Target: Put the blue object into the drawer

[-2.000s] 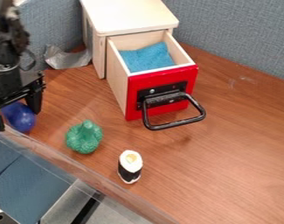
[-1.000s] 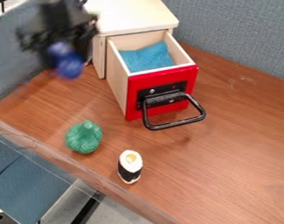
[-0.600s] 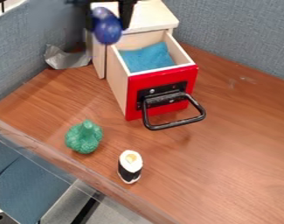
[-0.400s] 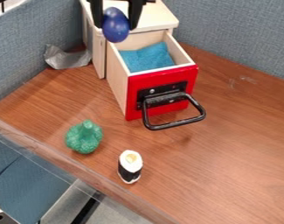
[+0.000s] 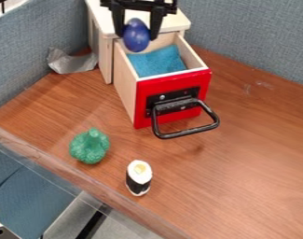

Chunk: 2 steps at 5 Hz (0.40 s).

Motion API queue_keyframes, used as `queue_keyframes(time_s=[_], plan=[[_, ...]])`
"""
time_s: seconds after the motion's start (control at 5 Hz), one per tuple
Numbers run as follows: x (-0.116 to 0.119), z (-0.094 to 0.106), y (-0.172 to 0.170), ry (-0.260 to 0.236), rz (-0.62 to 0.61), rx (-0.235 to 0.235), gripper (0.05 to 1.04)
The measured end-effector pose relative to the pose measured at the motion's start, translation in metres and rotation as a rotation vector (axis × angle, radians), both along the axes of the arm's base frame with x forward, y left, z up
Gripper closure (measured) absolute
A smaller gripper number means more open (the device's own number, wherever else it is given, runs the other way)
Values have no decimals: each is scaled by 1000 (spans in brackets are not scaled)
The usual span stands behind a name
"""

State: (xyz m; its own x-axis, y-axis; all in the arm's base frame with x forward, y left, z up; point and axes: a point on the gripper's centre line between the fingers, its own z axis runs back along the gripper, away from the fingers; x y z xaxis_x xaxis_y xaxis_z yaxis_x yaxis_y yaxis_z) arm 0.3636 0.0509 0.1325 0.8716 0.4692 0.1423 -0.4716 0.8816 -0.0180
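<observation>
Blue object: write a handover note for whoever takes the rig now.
Gripper: closed on the blue object, holding it up near the back of the drawer.
Drawer: pulled open, blue cloth inside.
Done: object grasped and raised.
Left: probably ease it forward over the cloth, lower, release, back off.

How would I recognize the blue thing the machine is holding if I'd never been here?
Find the wooden cabinet at the back, with its red-fronted drawer pulled open. Above the drawer's rear, the black gripper holds the egg-shaped object. It is dark blue and smoothly rounded, unlike the lighter blue, flat-looking cloth lying inside the drawer.
</observation>
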Motion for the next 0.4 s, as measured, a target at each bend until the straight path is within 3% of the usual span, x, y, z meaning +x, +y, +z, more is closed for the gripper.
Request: queue_keyframes(time_s=[0.4], plan=[[9, -2, -29, -27, -136, -8, 363]])
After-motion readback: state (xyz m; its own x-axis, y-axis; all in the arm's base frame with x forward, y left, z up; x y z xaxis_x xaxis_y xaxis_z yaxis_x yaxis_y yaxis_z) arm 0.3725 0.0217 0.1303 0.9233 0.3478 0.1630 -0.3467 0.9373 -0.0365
